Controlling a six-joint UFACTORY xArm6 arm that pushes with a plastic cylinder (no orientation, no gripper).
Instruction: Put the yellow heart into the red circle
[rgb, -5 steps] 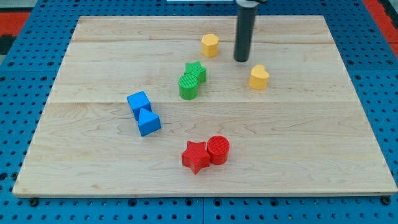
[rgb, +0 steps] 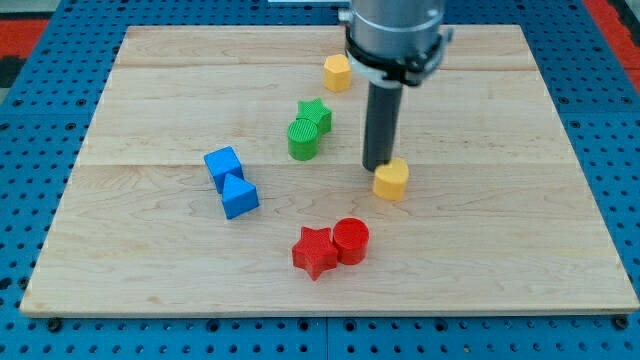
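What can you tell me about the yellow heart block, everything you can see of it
The yellow heart is a small, chunky block, matte yellow like painted wood or plastic. It lies flat on the light wooden board, right of centre in the view. From this angle its heart outline is hard to make out. My tip sits right against its upper-left edge, seemingly touching. No other block touches it. The red circle lies apart from it, toward the view's bottom left.

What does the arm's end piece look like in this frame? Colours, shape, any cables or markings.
A straight, dark grey to black cylindrical rod with a plain matte surface, ending in my tip. Above it sits a wider, grey metallic round mount with a dark collar around its base. No cables, labels or markings are visible.
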